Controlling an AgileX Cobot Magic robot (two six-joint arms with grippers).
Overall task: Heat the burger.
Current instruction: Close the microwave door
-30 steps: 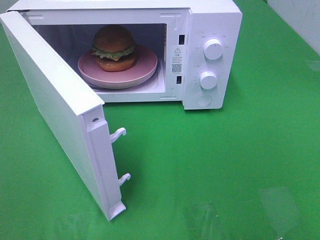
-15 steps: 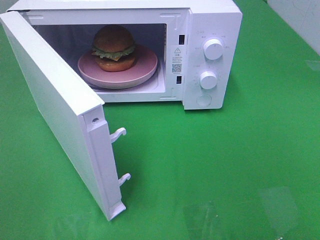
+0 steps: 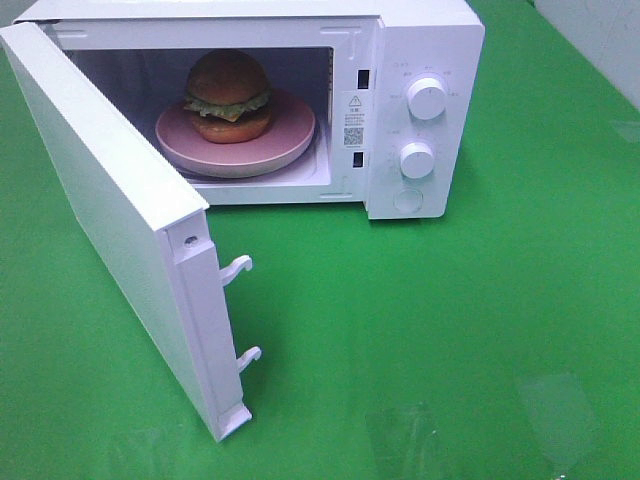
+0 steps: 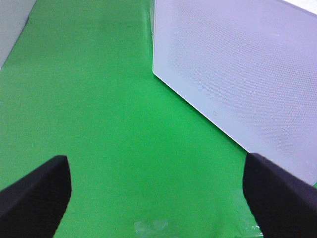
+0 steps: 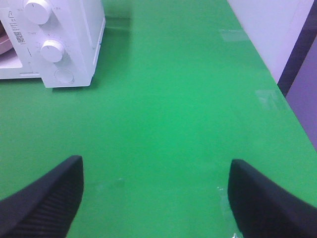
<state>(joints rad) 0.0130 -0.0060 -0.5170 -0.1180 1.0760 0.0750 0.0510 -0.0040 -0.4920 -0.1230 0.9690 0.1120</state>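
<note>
far left, the left claw point(image 4: 154, 166) hangs over the green tabletop point(image 3: 450, 320) with its two dark fingers spread wide and nothing between them. its wrist view shows the perforated outer face of the microwave door point(image 3: 110, 190) close ahead. the door stands swung wide open, hinged on the left, its free edge toward the high camera with two white latch hooks point(image 3: 240, 267) sticking out of it. behind the door the white microwave point(image 3: 420, 40) sits on the tabletop with its cavity exposed. the burger point(image 3: 228, 95) is inside that cavity, upright, resting on a round pink plate point(image 3: 290, 135), a little left of the plate's middle. right of the cavity is the control panel, with an upper knob point(image 3: 427, 99), a lower knob point(image 3: 417, 160) and a round button point(image 3: 407, 201) under them. on the right, the right claw point(image 5: 154, 166) is likewise spread open and empty above the tabletop, well apart from the microwave, whose panel shows in its wrist view.
</note>
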